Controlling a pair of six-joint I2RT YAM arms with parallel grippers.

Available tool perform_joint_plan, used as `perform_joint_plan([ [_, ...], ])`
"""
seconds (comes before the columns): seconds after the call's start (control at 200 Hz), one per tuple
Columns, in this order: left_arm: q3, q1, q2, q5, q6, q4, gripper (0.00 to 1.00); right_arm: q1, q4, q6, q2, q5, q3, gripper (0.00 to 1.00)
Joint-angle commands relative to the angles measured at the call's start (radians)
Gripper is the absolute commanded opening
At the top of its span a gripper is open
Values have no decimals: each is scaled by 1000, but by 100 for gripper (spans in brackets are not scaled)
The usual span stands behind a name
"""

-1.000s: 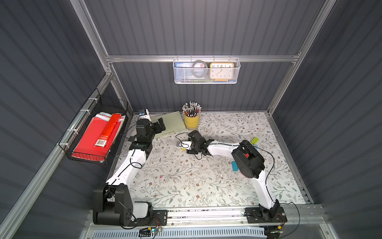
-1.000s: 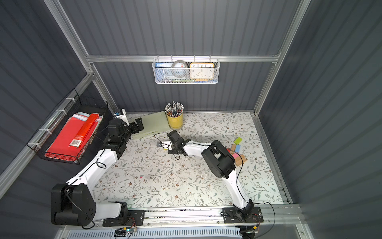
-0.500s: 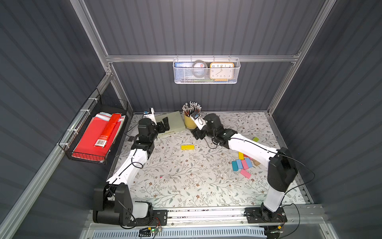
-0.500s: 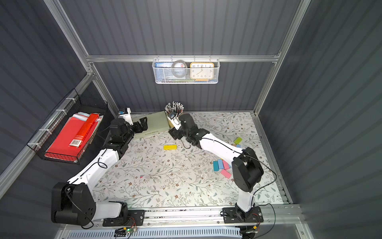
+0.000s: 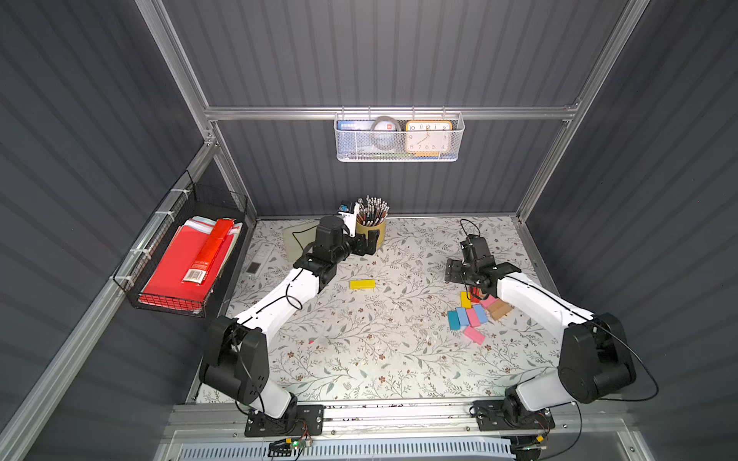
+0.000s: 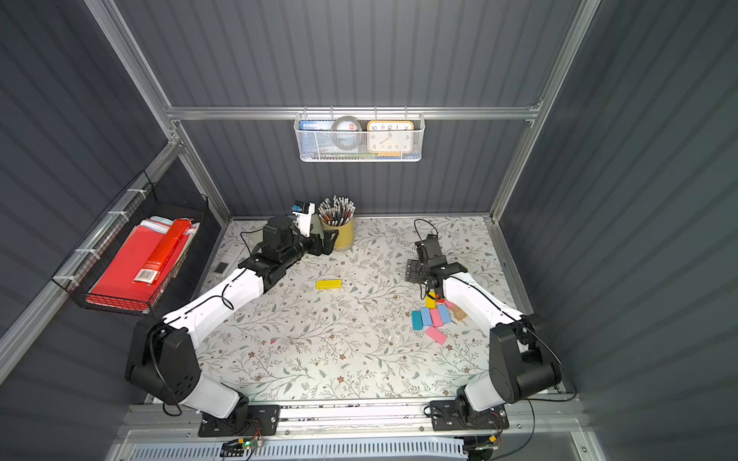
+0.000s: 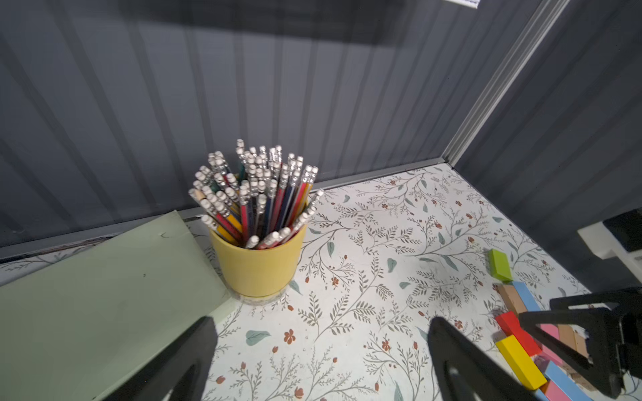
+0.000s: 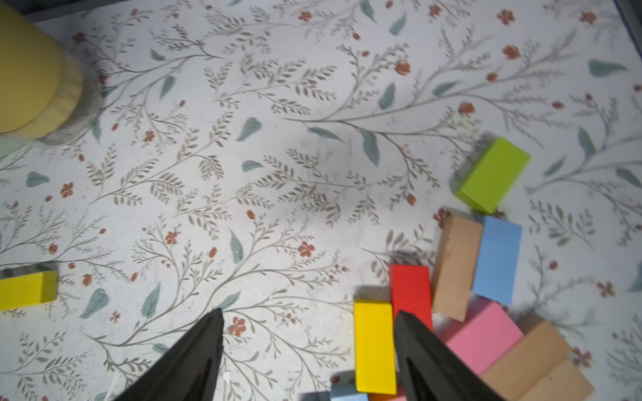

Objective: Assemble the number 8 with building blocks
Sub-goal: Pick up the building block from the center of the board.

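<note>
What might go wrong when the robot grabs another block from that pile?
The blocks lie packed together, so the open right gripper might nudge the red block while closing on the yellow block beside it. The left gripper hangs close to the pencil cup and might bump it.

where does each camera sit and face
Top views: high at the front, looking down toward the back wall; left arm, right arm, whole table.
Left wrist: on the left arm, facing the pencil cup; open left gripper shows.
Right wrist: on the right arm, looking down at the block pile; open right gripper shows.
Shared: both wrist views show the lime green block.
</note>
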Motion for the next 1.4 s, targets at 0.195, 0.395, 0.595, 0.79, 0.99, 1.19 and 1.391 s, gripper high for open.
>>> perform_joint_plan([
  [0.195, 33, -49, 27, 35, 74, -78, 99, -33, -108, 101, 16, 43, -104, 64],
  [0.395, -6, -49, -5, 19, 120, -104, 99, -33, -95, 98, 91, 72, -105, 59],
  [0.595, -69, -49, -39, 15, 144, -92, 99, -33, -67, 86, 137, 46, -105, 57],
  [0.79, -88, -49, -39, 11, 153, -86, 99, -34, -45, 83, 163, 36, -114, 50],
  [0.99, -99, -49, -39, 8, 155, -84, 99, -35, -28, 78, 197, 17, -113, 49],
  [1.19, -108, -48, -41, 5, 154, -80, 99, -34, -11, 81, 218, 1, -111, 40],
  [1.391, -114, -48, -50, -21, 145, -77, 99, -33, -35, 88, 207, -4, -75, 30],
])
